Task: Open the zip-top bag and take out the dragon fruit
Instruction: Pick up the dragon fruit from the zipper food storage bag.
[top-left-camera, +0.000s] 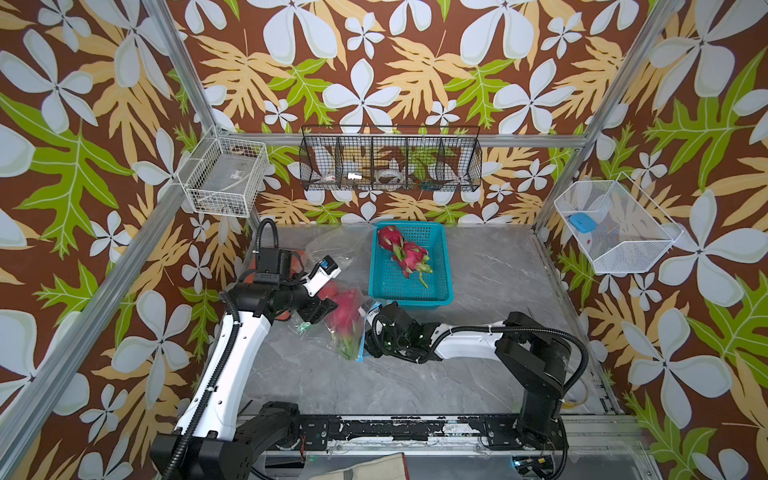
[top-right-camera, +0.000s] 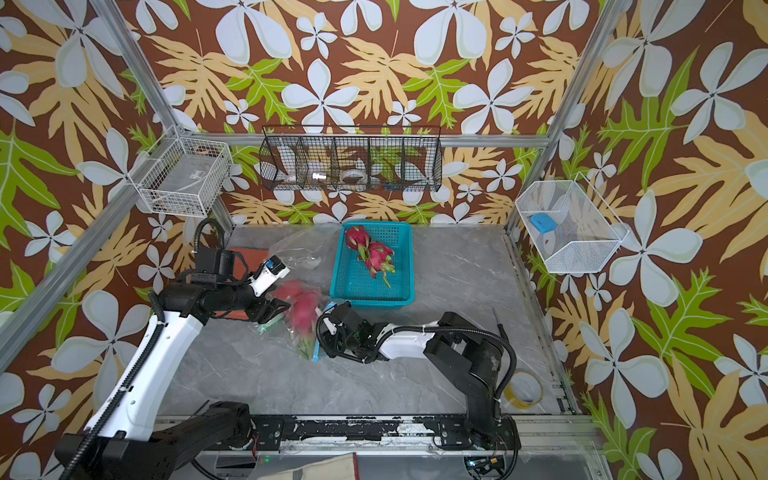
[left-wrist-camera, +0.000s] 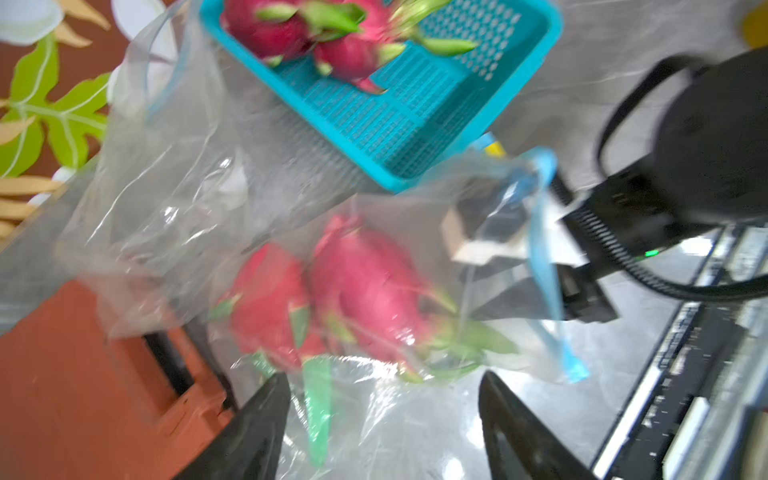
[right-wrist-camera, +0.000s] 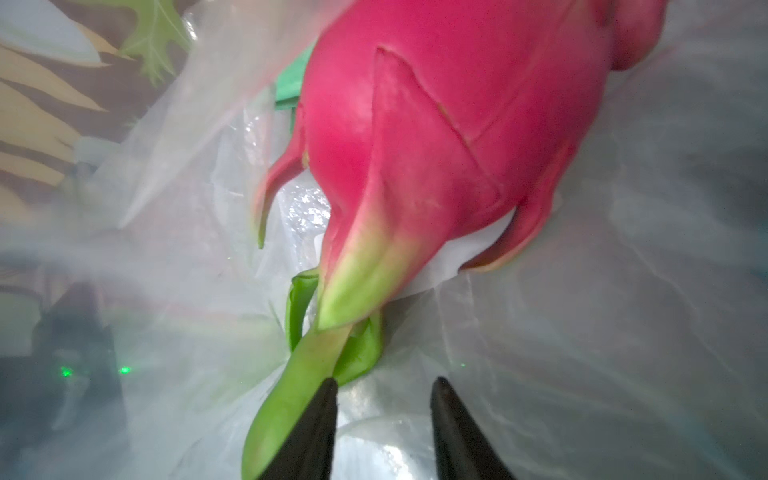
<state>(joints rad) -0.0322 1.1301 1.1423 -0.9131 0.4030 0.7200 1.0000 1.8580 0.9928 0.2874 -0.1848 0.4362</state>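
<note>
I can read no words, brands or numbers anywhere here. The label on the clear box in the white wire basket is too small to read.

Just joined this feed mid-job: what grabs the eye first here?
Two magenta dragon fruits lie in the teal basket at the rear centre. Two more dragon fruits sit inside the clear zip-top bag just in front of it. The right gripper, jaws apart, points at one fruit's green tip, apparently inside the bag.
</note>
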